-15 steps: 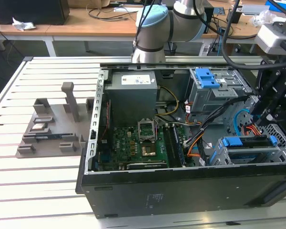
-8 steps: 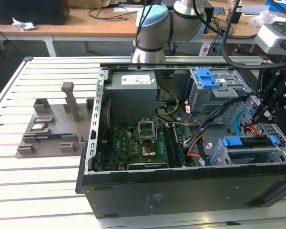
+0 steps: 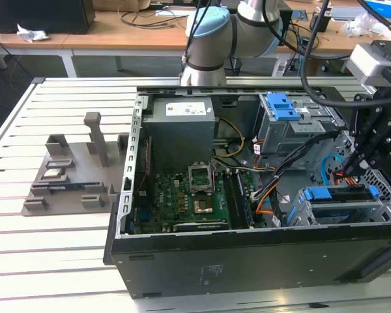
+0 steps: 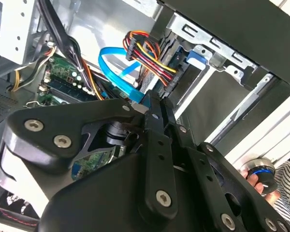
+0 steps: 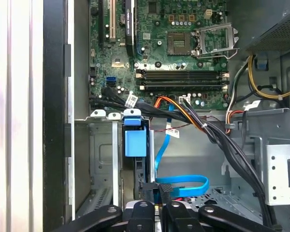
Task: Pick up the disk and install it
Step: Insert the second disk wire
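Observation:
The disk point(image 3: 339, 199) lies in the grey drive cage at the case's front corner, on the exterior view's right, with blue rails along its sides. In the first wrist view the disk point(image 5: 135, 142) shows edge-on with its blue rail tab, seated in the cage slot. In the second wrist view the disk point(image 4: 183, 63) sits behind the cable plugs. My gripper point(image 3: 350, 171) hangs just above the disk's inner end. Its black fingers are shut together in both wrist views point(image 5: 160, 193) point(image 4: 153, 104), tips right beside the disk's end. I cannot tell whether they touch it.
A blue data cable point(image 5: 183, 186) and a bundle of coloured power wires point(image 4: 145, 53) crowd the space by my fingertips. The motherboard point(image 3: 189, 202), grey power supply point(image 3: 182, 130) and upper cage with a blue latch point(image 3: 283, 107) lie beyond. A grey fixture point(image 3: 72, 176) stands left. A person's hand point(image 4: 261, 181) is nearby.

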